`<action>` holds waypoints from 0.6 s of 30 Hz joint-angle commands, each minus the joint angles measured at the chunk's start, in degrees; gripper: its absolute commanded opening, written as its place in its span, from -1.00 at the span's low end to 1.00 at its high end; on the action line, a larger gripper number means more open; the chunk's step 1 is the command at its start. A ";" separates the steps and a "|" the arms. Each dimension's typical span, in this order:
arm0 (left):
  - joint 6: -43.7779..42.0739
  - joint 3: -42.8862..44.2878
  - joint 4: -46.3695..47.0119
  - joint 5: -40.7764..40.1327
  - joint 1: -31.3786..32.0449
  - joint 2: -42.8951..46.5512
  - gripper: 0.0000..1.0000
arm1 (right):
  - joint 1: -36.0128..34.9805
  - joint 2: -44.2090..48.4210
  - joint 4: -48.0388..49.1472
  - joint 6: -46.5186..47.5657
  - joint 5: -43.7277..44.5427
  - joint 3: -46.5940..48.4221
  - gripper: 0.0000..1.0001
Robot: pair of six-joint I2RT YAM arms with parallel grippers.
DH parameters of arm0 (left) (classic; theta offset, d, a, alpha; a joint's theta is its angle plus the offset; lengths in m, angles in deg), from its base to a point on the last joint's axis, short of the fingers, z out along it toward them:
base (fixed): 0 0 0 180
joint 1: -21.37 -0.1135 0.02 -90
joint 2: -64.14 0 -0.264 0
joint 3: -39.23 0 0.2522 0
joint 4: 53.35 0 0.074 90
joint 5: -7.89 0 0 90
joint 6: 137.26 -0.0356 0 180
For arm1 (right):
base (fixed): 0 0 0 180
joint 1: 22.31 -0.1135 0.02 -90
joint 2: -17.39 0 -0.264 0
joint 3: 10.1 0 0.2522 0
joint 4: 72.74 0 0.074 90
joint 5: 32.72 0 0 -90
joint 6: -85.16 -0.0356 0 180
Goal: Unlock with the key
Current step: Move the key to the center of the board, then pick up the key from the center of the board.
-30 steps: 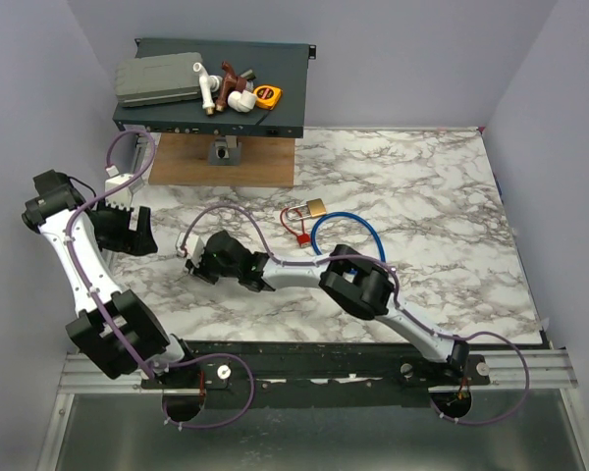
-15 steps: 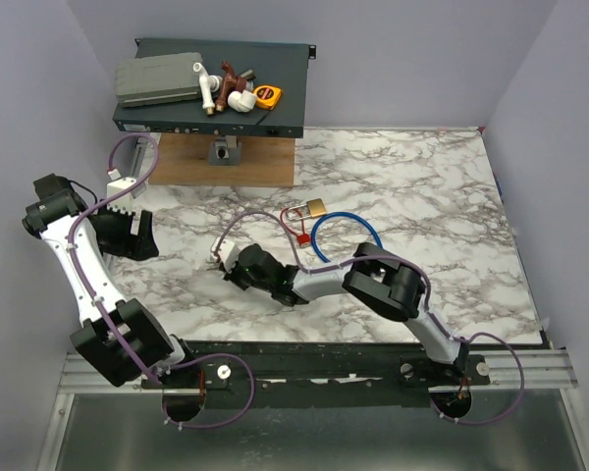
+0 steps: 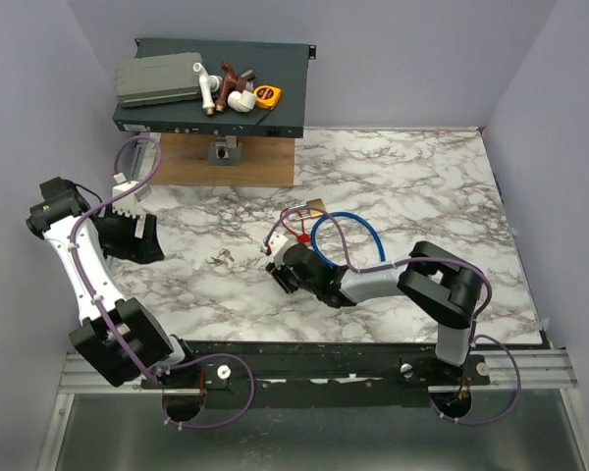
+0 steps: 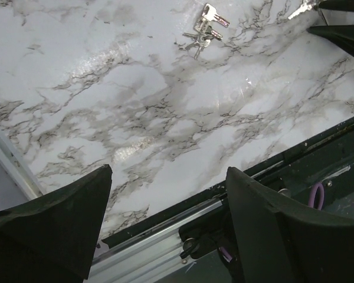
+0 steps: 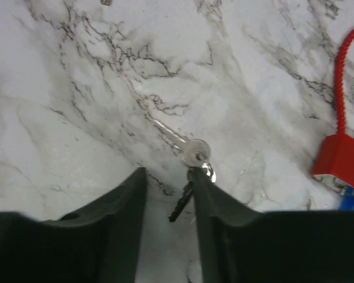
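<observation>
By the barely parted right fingers lies a silver round-headed key, seemingly loose; left fingers gape.

Cameras: one overhead, one on each wrist

The top camera sits high behind the arm bases and looks down over the whole marble desk. The left wrist camera looks slantwise past its own pincer from some height, toward the desk's near edge. It shares a bunch of keys with the overhead view. The right wrist camera hangs close above the marble, facing down between its pincer. The silver key there also shows in the left wrist view's far corner.
</observation>
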 commanded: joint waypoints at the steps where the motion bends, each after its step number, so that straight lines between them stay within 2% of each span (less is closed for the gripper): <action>1: -1.46 -4.33 0.01 1.35 2.86 1.85 0.57 | -0.27 1.81 -4.78 -0.28 -1.85 2.18 -0.07; 5: -0.12 -7.78 2.22 0.74 5.43 3.73 0.59 | -0.18 -0.01 -4.85 2.96 -3.76 9.59 0.26; 8: 0.42 -7.93 2.32 1.59 5.95 3.13 0.60 | 0.24 -3.33 -4.96 4.24 -7.49 16.48 0.44; 12: 1.39 -7.58 2.74 1.80 6.27 2.07 0.60 | 0.56 -10.72 -6.63 4.62 -12.38 26.71 0.53; 18: 2.18 -6.66 3.50 1.29 6.22 3.04 0.60 | 1.16 -20.78 -7.96 4.66 -13.86 36.54 0.51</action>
